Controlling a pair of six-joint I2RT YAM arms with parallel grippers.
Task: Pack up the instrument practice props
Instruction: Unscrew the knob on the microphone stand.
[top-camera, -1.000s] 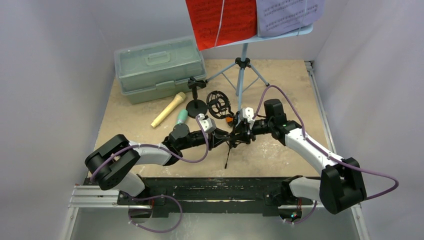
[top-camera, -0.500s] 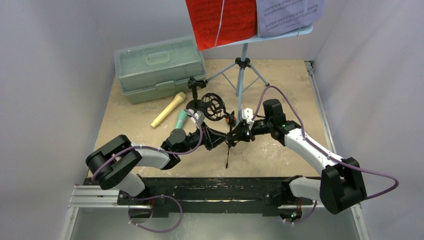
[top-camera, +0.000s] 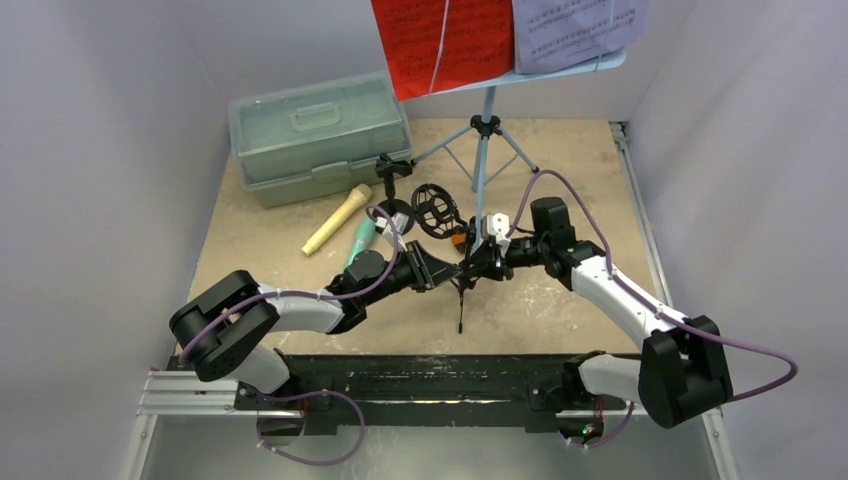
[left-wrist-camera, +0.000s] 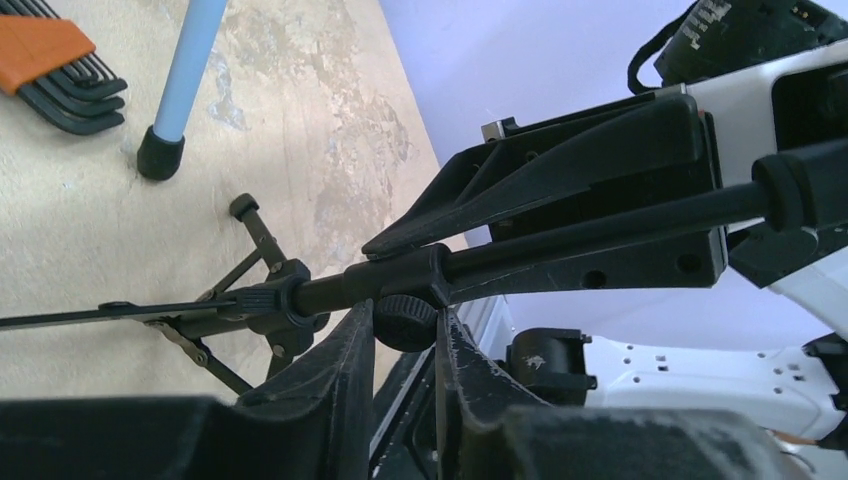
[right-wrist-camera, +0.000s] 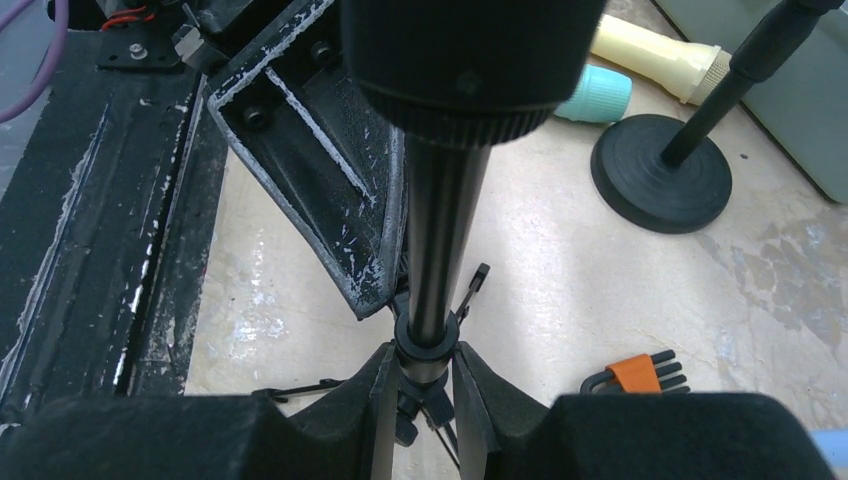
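Found at mid-table, carried between the two arms: ring-top tripod mic holder, shaft near upright, ring end at the top, one thin leg pointing toward the near edge. Contact of that leg with the table not determinable.

Left gripper: nearly closed, pinching only the small knurled knob under the shaft collar. Right gripper: closed narrowly on the shaft collar just above the leg hub, one finger on either side.

Not yet packed: tan microphone and teal microphone flat on the surface; round-base mic holder upright just beyond the left wrist; music rack standing at the back, carrying red sheet and purple sheet. Pale green case at far left, lid shut.

Hazards, as judged:
- Slip or roll of the round shaft, owing to two small contact patches set close together and a heavy ring end above.
- Loosening of the knob under the left pinch, with likely release of the collar and sliding of the legs.
- Snagging of the loose leg on the table or on the hex key set below.
- Toppling of the round-base holder through a sweep of the ring end.
- No free claw for the shut lid.
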